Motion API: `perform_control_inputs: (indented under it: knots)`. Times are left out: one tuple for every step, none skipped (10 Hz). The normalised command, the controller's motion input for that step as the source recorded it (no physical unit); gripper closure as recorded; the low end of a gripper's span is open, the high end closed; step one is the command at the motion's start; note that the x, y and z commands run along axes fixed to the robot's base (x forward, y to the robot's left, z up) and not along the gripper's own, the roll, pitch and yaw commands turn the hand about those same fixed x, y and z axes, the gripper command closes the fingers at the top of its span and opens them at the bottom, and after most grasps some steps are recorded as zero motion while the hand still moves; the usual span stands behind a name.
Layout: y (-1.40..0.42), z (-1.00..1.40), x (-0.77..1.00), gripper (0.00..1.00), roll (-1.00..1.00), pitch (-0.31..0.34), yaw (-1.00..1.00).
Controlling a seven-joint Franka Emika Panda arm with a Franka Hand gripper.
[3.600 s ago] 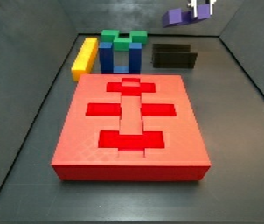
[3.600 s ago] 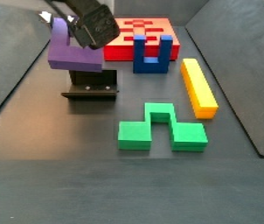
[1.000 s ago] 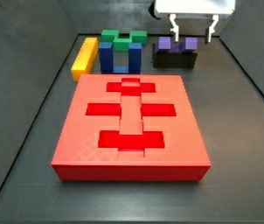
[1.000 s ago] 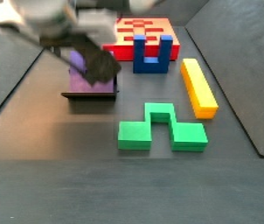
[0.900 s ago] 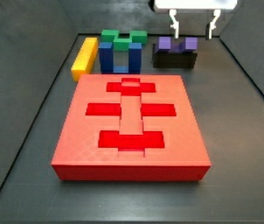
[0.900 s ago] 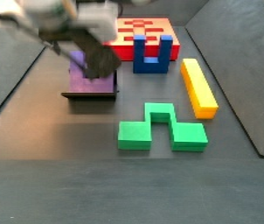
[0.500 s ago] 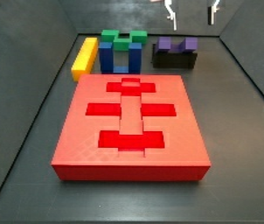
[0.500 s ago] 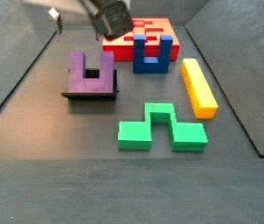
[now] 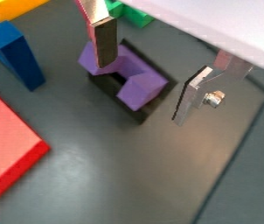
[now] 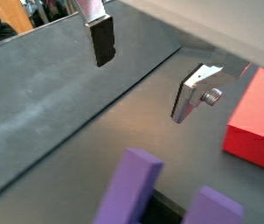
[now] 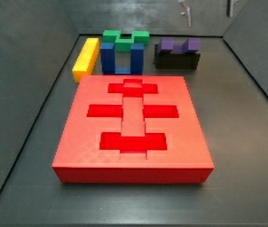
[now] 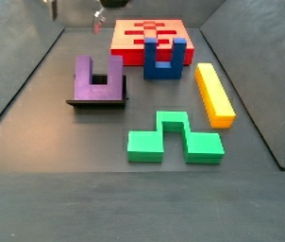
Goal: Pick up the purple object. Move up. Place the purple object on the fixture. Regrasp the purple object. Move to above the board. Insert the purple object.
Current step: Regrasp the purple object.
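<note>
The purple object [image 11: 182, 44] rests on the black fixture [image 11: 178, 61] at the back right of the floor, prongs pointing up. In a side view it lies on the fixture [image 12: 98, 102] with the purple object's [image 12: 96, 81] notch showing. My gripper [image 11: 207, 11] hangs open well above it, and only its finger ends show at the picture edge in both side views. In a wrist view the silver fingers [image 9: 103, 39] stand apart on either side of the purple object [image 9: 122, 74], with nothing between them. The red board [image 11: 130, 124] lies in front.
A blue block [image 11: 124, 58] with a green block [image 11: 130, 38] on or behind it and a yellow bar [image 11: 87, 58] stand behind the board. In a side view a green block [image 12: 173, 137] and the yellow bar [image 12: 213, 93] lie on the floor. Dark walls enclose the floor.
The gripper carried the purple object down onto the fixture, opened and let go. Over the last half second it has risen further, leaving the object on the fixture.
</note>
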Motion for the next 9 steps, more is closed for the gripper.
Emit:
perform_control_inputs:
  knots:
    - [-0.11, 0.25, 0.45, 0.0, 1.0, 0.131, 0.09]
    - [-0.05, 0.22, 0.46, 0.0, 1.0, 0.134, 0.13]
    - [0.0, 0.19, 0.46, 0.0, 1.0, 0.146, 0.17]
    - [0.0, 0.13, 0.46, 0.0, 1.0, 0.249, 0.23]
    - [0.0, -0.14, 0.45, 0.0, 0.65, 0.343, 0.61]
    - [0.0, -0.31, 0.47, 0.0, 0.54, 0.294, 0.63]
    - [0.02, -0.33, 0.43, 0.0, 0.57, 0.317, 0.66]
    - [0.06, -0.31, 0.38, 0.0, 0.61, 0.383, 0.66]
    - [0.08, -0.22, 0.42, 0.0, 0.7, 0.443, 0.55]
